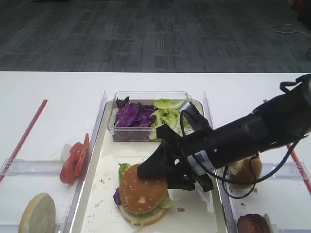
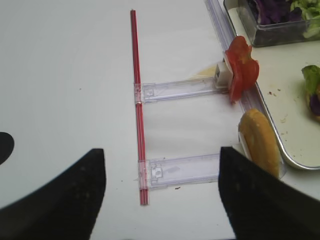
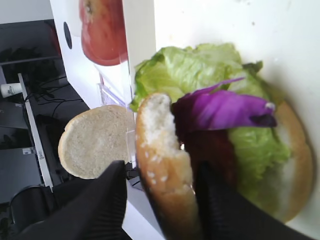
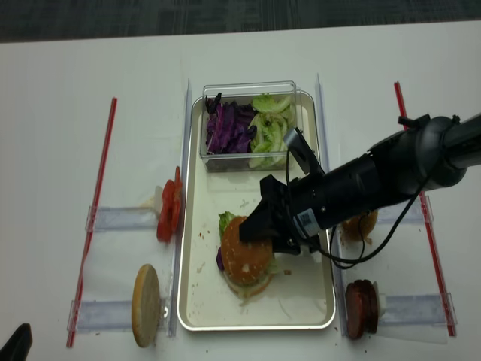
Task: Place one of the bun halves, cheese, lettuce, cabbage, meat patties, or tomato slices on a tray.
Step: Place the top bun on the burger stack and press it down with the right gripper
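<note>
Leftmost, a thin red strip [image 4: 94,214] runs along the white table [image 4: 52,135], crossed by two narrow clear side trays [image 4: 120,219]; the left gripper [image 2: 160,195] hangs above them in its wrist view, its two dark fingers [image 2: 60,195] spread well apart with nothing between them. A stack of tomato slices [image 4: 168,214] stands on edge at the inner end of the upper side tray, just beside the rim of the long metal tray [image 4: 255,325], and a pale flat-faced bun half [image 4: 146,304] leans on edge at the end of the lower one. Inside the tray, at its far end, a small clear plastic box [image 4: 248,126] holds purple cabbage [image 4: 225,128] on the left and lettuce [image 4: 269,129] on the right. Nearer the front of the tray sits a stacked burger: a bottom bun with lettuce and a purple cabbage shred showing at its edges. The right gripper [image 4: 264,239] reaches across from the right and pinches the golden-brown bun top [image 4: 244,259] at its edge between both fingers; in the overhead views the bun top lies over the stack, and in the right wrist view it is tilted up off the filling. Right of the tray, another bun [image 4: 361,224] shows partly behind the arm, and a dark meat patty [image 4: 361,308] rests on a side tray.
</note>
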Motion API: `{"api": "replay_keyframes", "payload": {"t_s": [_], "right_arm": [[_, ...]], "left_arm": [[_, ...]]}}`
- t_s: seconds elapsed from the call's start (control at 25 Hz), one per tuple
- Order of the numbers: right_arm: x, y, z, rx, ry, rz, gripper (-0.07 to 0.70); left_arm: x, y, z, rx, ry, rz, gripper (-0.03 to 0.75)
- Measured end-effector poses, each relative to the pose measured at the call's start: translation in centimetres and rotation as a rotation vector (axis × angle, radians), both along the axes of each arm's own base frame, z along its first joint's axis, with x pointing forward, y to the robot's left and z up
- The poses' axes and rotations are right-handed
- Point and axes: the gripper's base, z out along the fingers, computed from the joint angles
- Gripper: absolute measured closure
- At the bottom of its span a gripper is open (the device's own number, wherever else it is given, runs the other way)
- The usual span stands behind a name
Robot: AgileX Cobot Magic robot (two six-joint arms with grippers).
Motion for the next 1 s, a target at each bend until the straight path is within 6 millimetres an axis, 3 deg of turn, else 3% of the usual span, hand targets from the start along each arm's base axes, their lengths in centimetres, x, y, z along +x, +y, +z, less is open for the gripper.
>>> {"api": "replay_keyframes", "payload": {"t_s": [1.0], "right_arm": [[0.4,-0.9,3.3,-0.186,-0.096,0.057,0.290]], "left_arm": [[0.0,0.0,0.0,0.000,0.000,0.000,0.235]]}}
